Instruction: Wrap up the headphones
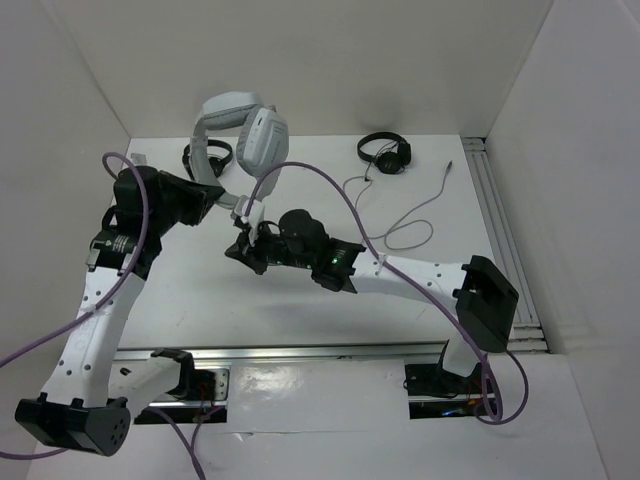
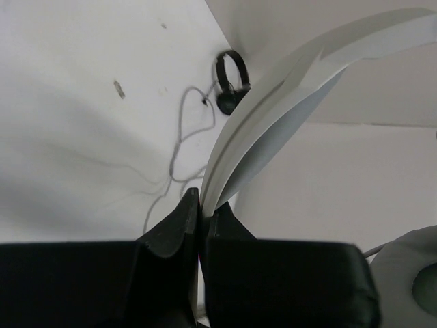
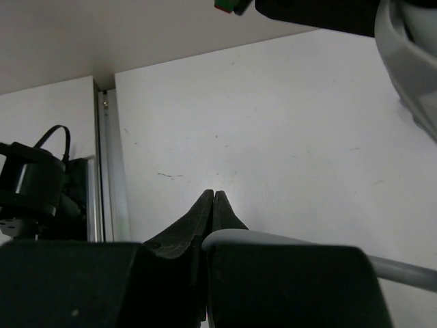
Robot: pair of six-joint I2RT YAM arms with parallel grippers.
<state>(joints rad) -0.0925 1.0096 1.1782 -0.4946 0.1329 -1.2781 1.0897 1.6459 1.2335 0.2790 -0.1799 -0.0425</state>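
Headphones (image 1: 243, 128) held up at rear, left of centre. Left wrist view: left gripper (image 2: 200, 199) pinching the headband (image 2: 273, 102) edge. Right wrist view: right gripper (image 3: 214, 198) pressed together, a grey cable between the fingers just below the tips; earcup (image 3: 410, 61) overhead. Top view alone shows both black headsets (image 1: 385, 152); it and the left wrist view show a cable (image 1: 415, 225) loose on the table (image 1: 200, 290).

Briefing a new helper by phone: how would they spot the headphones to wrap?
Look along the back edge of the white table, left of the middle. There the left gripper pinches the headband of raised headphones. They are big, white and light grey; the black pair beside them and the black pair farther right are small and flat.
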